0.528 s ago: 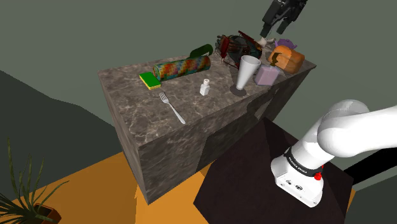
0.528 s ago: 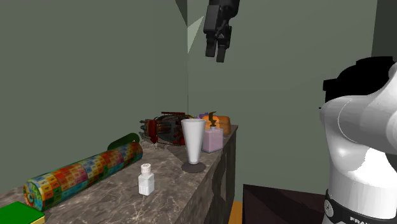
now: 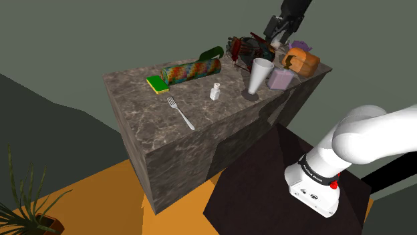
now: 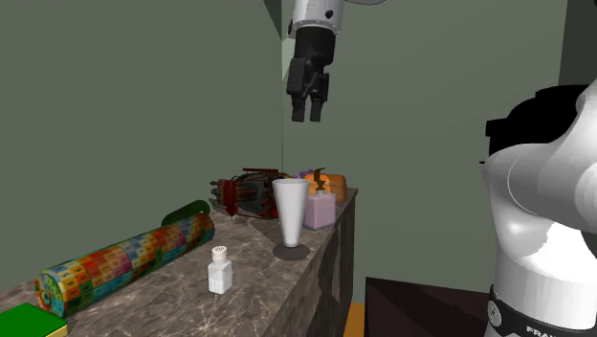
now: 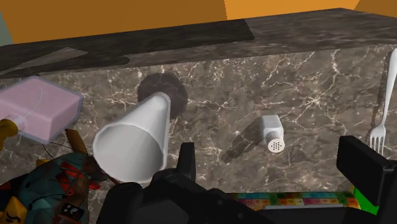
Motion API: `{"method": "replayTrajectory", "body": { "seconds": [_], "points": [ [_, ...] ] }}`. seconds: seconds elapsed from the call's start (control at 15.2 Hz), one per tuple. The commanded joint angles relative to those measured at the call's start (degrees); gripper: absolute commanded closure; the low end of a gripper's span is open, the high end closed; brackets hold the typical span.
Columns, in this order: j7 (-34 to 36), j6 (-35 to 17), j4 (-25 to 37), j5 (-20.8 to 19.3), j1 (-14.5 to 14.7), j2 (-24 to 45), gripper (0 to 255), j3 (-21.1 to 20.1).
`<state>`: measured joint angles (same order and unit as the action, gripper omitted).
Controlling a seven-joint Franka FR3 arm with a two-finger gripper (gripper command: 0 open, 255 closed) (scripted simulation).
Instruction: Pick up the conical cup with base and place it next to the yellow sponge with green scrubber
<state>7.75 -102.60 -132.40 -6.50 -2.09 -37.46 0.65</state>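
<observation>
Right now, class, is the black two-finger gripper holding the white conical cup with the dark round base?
No: the gripper hangs open high above the cup, which stands upright on the marbled counter.

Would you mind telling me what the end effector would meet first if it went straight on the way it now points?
Probably the bare marble countertop between the conical cup and the white shaker. The open end effector points down there, but depth is unclear, so the shaker might come first.
</observation>
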Motion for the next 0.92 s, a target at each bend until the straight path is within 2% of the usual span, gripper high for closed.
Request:
{"method": "replayTrajectory", "body": {
  "seconds": [0.0, 0.4, 0.86],
  "points": [
    [-0.6, -3.0, -0.6, -1.1, -0.7, 2.7, 0, 0.9],
    [-2.0, -11.0, -0.5, -4.1, -2.9, 12.0, 0, 3.6],
    [-3.4, -19.3, 2.5, -7.0, -5.4, 24.4, 0, 6.6]
  ]
}}
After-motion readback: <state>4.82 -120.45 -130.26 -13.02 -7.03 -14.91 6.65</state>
